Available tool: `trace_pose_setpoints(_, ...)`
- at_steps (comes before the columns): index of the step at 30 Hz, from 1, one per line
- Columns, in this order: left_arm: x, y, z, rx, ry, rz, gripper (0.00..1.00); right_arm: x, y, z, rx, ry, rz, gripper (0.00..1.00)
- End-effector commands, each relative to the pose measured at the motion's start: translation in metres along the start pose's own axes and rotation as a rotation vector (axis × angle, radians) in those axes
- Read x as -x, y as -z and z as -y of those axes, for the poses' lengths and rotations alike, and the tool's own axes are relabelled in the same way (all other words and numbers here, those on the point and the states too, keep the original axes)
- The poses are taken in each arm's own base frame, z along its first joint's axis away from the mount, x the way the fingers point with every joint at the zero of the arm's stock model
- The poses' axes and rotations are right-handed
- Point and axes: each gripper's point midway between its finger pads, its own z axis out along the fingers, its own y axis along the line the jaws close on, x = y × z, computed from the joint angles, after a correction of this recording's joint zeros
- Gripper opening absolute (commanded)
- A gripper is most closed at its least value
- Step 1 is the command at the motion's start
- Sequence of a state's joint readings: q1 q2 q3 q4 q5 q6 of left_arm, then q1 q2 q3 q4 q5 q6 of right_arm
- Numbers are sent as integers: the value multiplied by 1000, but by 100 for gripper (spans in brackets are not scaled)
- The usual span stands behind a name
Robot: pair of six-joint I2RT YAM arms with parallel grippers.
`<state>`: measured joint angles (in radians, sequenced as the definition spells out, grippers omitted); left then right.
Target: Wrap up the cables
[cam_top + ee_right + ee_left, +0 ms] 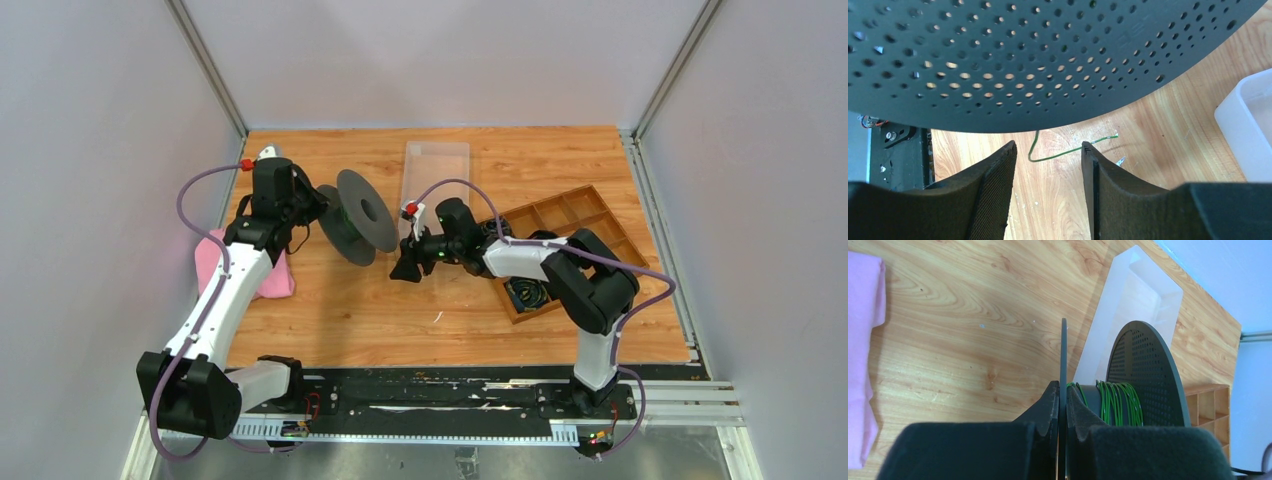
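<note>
Wooden table [350,310], pale grey walls [450,60]

The spool [356,217] is black plastic: two round flanges pierced with rows of small holes and a dark core between them. It is held up in the air, over the back left of the table [400,320]. The thin rim of one flange is pinched between the fingers of the left gripper [1063,392]. The cable [1118,404] is a thin green wire, with several turns lying side by side on the core, close to the other flange. Its loose end [1068,150] drops below the spool and curves away just over the table
</note>
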<state>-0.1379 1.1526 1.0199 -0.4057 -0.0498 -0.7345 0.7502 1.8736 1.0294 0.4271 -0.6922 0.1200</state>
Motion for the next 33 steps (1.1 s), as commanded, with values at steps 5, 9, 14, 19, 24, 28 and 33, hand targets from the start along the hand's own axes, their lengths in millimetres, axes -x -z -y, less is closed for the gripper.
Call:
trace_pose_setpoints(5,23,10,19,-79,37,79,0,-4,-11,3,38,-69,12,42)
trace_pose_setpoints(9,23,10,19,-84,52,73,0,-6,-10,-1,39,-62,22,41)
trace_pose_setpoints(14,24,11,18,-88,64,74,0,-9,-12,-1,46,-65,15,30)
trace_pose_setpoints(19,29,11,14,-77,73,86,0,-11,-8,-6,60,-75,-2,6)
trace_pose_setpoints(24,35,11,10,-60,76,108,0,-8,-1,-21,96,-88,-30,1)
trace_pose_setpoints(28,44,9,8,-42,46,148,0,0,1,-43,144,-83,-61,1)
trace_pose_setpoints(33,57,5,6,-13,32,198,0,16,1,-75,214,-59,-74,1)
